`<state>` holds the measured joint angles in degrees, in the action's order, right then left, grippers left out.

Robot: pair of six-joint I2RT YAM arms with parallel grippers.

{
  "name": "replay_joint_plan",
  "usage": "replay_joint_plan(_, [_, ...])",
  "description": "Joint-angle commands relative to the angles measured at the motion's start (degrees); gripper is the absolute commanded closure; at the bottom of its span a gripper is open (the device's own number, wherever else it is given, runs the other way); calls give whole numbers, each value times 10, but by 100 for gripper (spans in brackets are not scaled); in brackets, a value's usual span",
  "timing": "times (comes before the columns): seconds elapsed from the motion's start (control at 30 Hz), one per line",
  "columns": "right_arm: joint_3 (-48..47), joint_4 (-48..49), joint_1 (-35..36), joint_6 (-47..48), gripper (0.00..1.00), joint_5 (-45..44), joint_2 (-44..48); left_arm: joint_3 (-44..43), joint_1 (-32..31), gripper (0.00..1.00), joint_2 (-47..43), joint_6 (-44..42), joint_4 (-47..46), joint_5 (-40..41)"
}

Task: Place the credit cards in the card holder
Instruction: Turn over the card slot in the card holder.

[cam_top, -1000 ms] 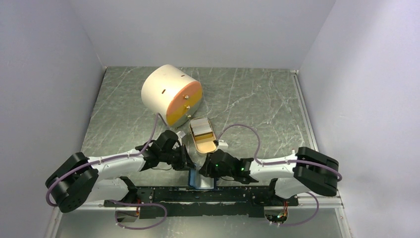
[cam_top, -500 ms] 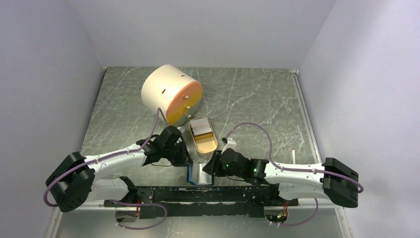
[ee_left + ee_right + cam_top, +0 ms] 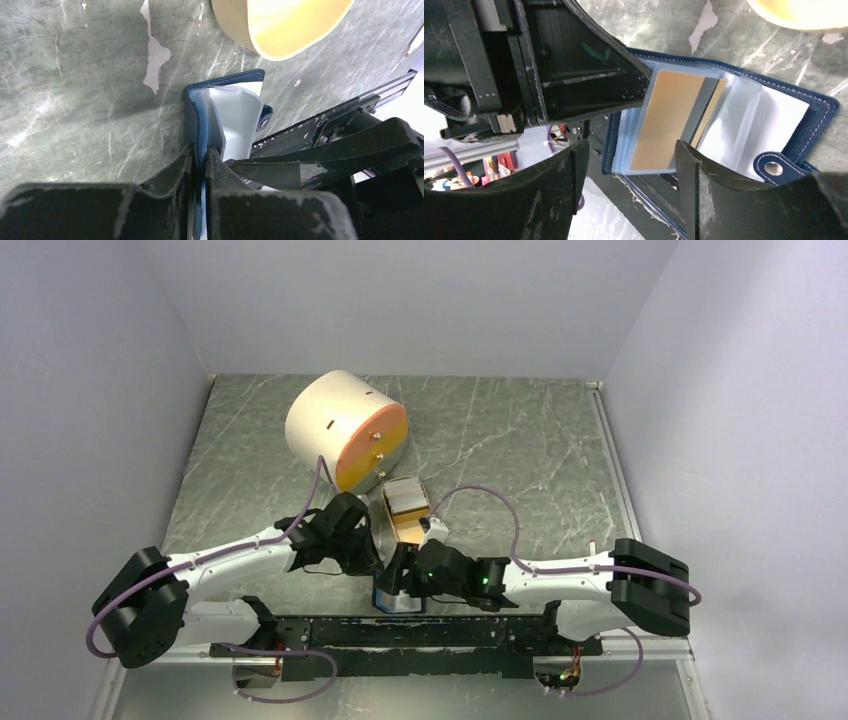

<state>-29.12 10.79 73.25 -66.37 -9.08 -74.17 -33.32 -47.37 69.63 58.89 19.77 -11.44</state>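
Note:
The card holder [image 3: 398, 598] lies open at the table's near edge, dark blue with clear inner sleeves. My left gripper [image 3: 202, 156] is shut on its left cover edge; the holder [image 3: 231, 112] stands open beyond my fingers. My right gripper [image 3: 630, 169] is open and empty just above the sleeves of the holder [image 3: 774, 112]. A tan card [image 3: 668, 117] with a dark grey stripe across it sits in a sleeve. The stack of whitish-grey credit cards [image 3: 405, 496] lies in the tan dish [image 3: 392, 520] beyond both grippers.
The big cream cylinder with an orange face [image 3: 345, 430] lies behind the dish. The black rail of the arm bases [image 3: 400, 632] runs just in front of the card holder. The dish rim [image 3: 240, 37] is close beyond the holder. Walls enclose the marble table.
My right gripper has moved left and up over the open card holder, now covering the dish's near end. My left gripper has kept its hold on the cover.

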Motion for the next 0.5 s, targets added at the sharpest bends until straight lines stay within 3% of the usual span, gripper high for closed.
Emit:
replay_joint_plan(0.0, [-25, -29, 2, 3, 34, -33, -18, -10, -3, 91, -2, -4, -2, 1])
replay_joint_plan(0.47, [-47, -86, 2, 18, 49, -68, -48, 2, -3, 91, 5, -12, -17, -11])
